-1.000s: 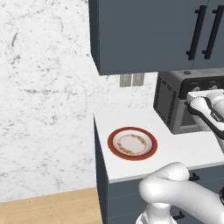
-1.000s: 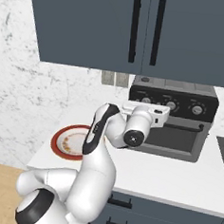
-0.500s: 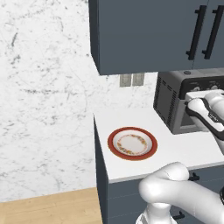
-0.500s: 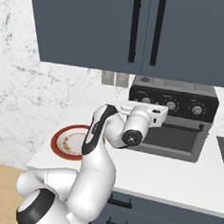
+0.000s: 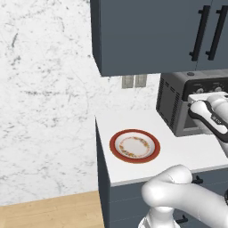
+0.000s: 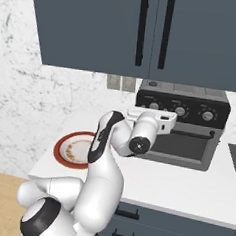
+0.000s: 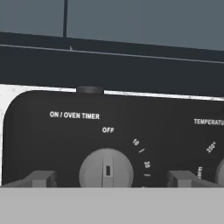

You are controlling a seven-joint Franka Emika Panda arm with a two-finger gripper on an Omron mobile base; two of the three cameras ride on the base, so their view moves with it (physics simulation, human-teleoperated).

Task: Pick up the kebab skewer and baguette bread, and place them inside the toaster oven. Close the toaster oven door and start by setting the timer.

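The toaster oven stands at the back of the counter, with its vented side facing left. Its door is up against the front, closed. My gripper is held against the left end of the black knob panel. In the hand view the fingertips stand open on either side of the grey timer knob, apart from it. The knob's pointer sits below the OFF mark. The kebab skewer and the baguette bread are hidden.
A red-rimmed plate lies on the white counter left of the oven, also seen beside my arm. Dark cabinets hang close above the oven. A second knob sits to the right of the timer.
The hand has crept slightly left and down in front of the knob panel. Nothing else has moved.
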